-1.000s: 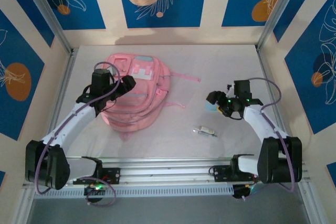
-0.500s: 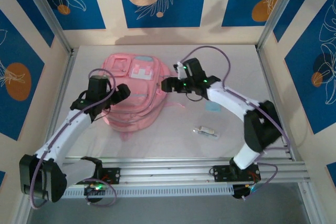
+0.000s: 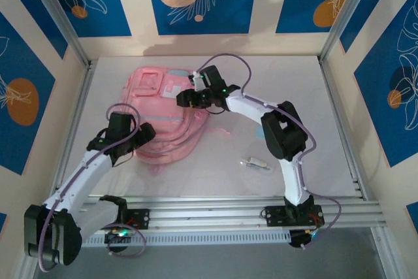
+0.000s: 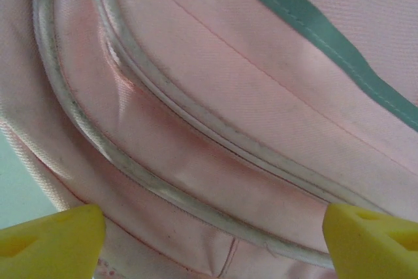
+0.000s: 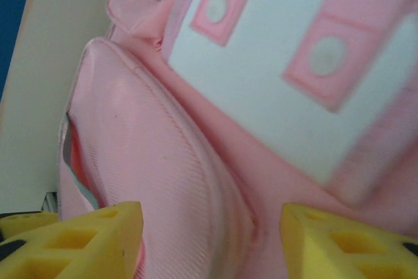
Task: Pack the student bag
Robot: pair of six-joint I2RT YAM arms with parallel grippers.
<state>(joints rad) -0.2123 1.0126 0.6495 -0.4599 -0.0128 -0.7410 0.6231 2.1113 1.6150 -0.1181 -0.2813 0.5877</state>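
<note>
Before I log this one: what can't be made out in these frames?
- Top view: small white object on the table, too small to identify.
- Top view: pale blue item, partly covered by the right arm.
- Right wrist view: student bag blurred, so whether its pocket is open is unclear.

We can read no text, brand, number or sign on anything here. The pale blue-white patch (image 5: 261, 63) on the large soft pink fabric backpack (image 3: 163, 136) carries only pink squares with round dots. The blue wall panels (image 3: 196, 4) at twelve o'clock bear only leaf and circle drawings.
</note>
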